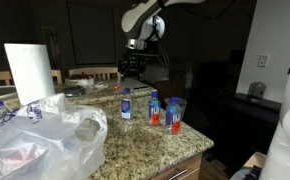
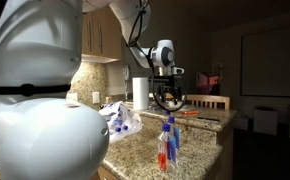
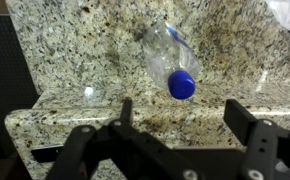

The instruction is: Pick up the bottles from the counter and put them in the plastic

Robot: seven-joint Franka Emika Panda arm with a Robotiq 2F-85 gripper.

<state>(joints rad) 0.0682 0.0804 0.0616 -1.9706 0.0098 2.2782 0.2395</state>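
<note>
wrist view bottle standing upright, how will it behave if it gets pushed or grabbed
The bottle stands upright on the smooth granite counter, so a nudge across its body would likely tip it. Its clear plastic body looks thin, so it probably flexes under a squeeze. The blue cap end should be stiffer.

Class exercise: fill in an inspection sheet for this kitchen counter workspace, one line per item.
Surface: speckled granite counter.
Job's things: three upright bottles; plastic bag, crinkled, which appears to hold more bottles.
Clutter: paper towel roll standing behind the bag.
Grippers: gripper open, above an upright bottle, holding nothing.
Cables: black cable along the robot arm.
Surroundings: wooden chairs beyond the counter; dim room.
</note>
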